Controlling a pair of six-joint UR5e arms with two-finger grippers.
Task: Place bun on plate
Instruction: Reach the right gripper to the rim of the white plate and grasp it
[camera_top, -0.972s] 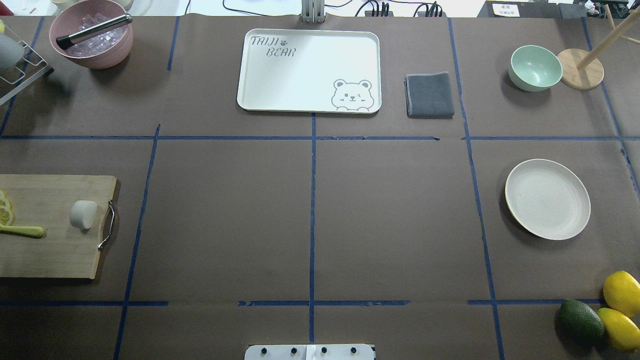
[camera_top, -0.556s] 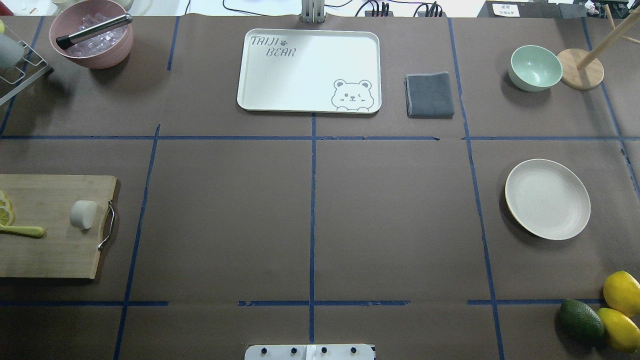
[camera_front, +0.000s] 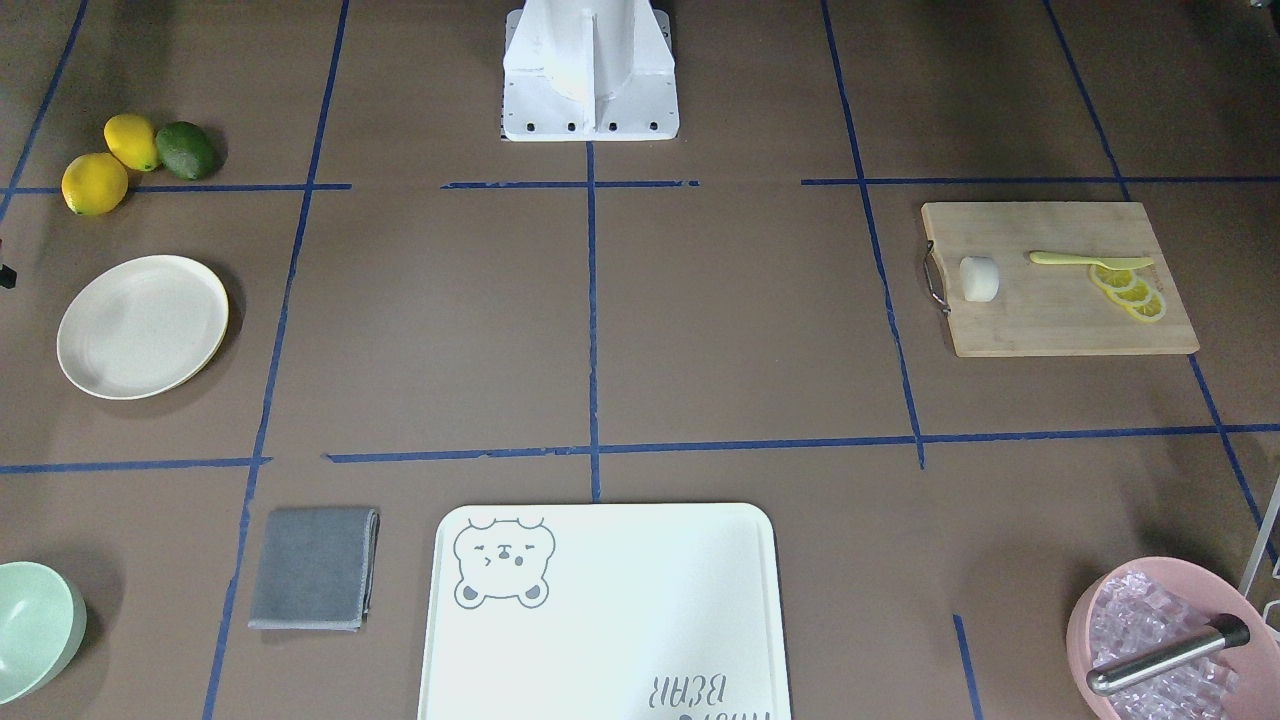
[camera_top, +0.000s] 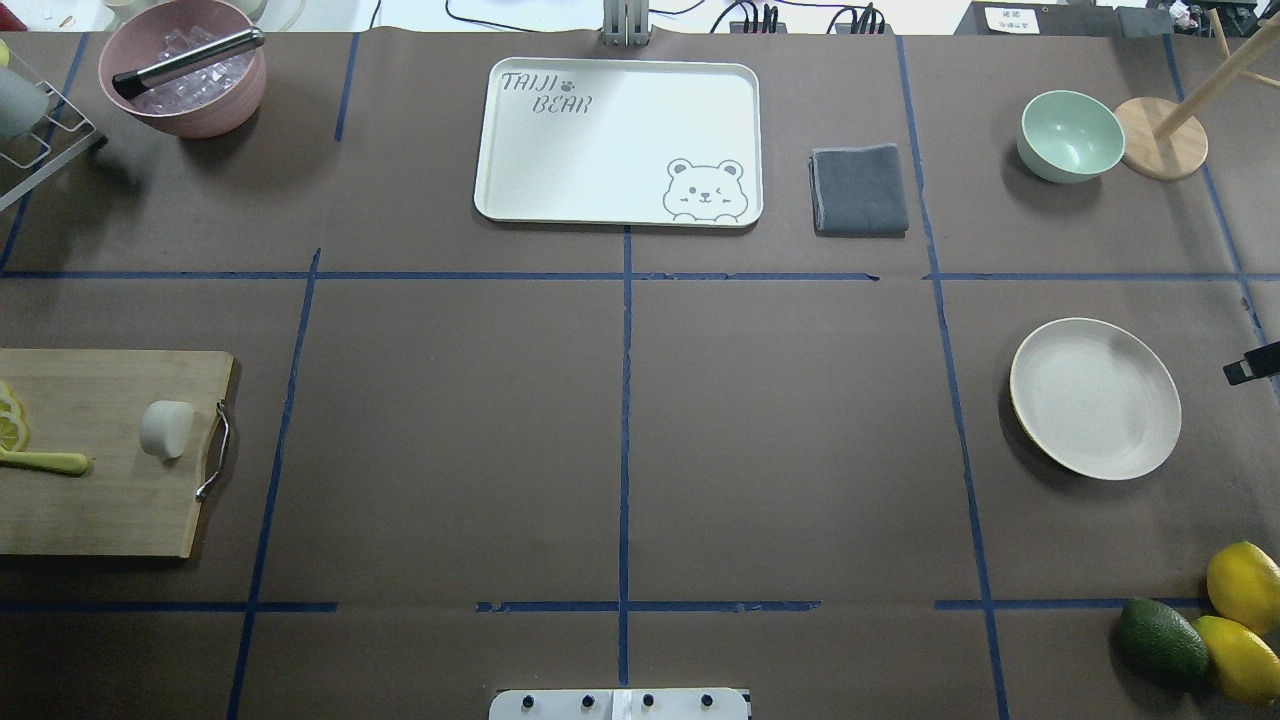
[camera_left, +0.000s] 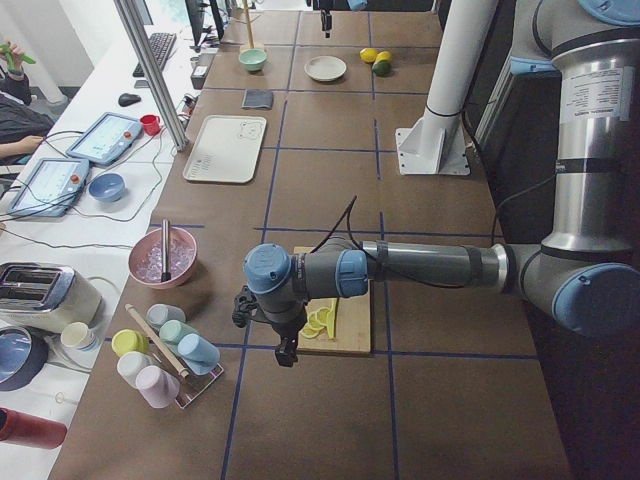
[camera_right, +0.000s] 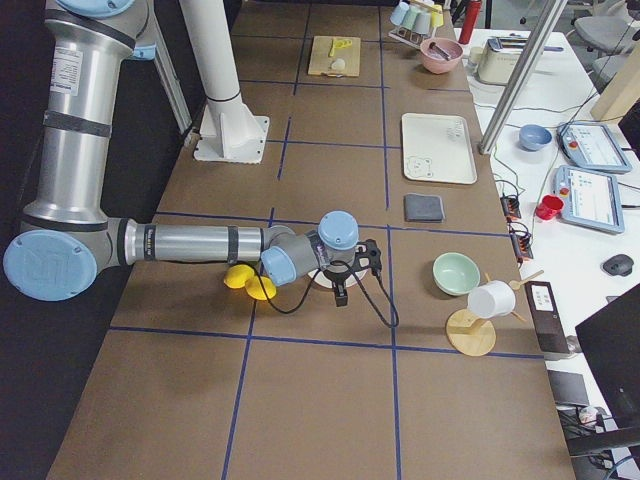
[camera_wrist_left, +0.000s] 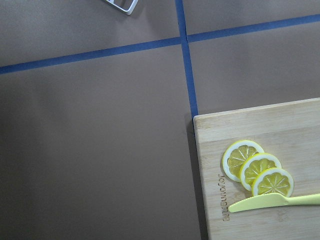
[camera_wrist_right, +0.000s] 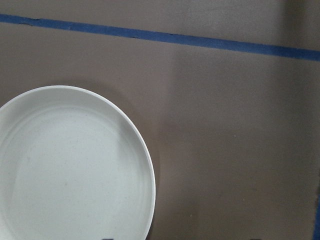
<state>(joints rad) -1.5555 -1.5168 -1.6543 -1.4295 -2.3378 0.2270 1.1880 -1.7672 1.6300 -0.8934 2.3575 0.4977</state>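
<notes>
White and smooth, the bun (camera_top: 167, 429) lies on its side on the bamboo cutting board (camera_top: 100, 510) at the table's left end. Its long axis runs along the board, with one flat end facing the metal handle (camera_top: 214, 450). Lemon slices (camera_front: 1130, 292) and a yellow-green plastic knife (camera_front: 1088, 259) lie further along. The round, shallow cream plate (camera_top: 1095, 400) sits well apart, at the right end. The left tool (camera_left: 287, 350) hangs near the board's outer end, its arm hiding the bun in that side view. The right tool (camera_right: 340, 296) hovers by the plate, cut off overhead. Both tools are open.
</notes>
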